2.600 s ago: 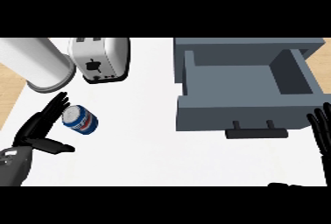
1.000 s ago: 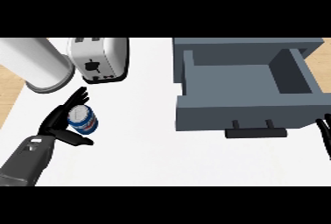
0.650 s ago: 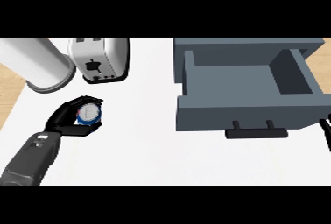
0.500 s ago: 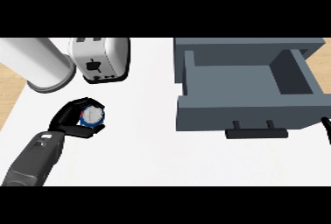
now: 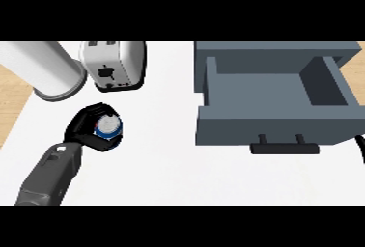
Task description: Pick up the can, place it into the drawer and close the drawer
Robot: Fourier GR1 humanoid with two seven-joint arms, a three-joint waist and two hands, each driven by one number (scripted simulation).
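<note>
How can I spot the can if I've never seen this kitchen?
Start at the white toaster at the back left of the counter. Just in front of it, the black left hand is curled round the can. It is the only small round thing, blue with a silver top, unlike the big white cylinder beside the toaster.

Bare counter (image 5: pixel 164 144) lies between toaster (image 5: pixel 114 65) and open drawer (image 5: pixel 274 91) (handle (image 5: pixel 284 148) jutting forward).
</note>
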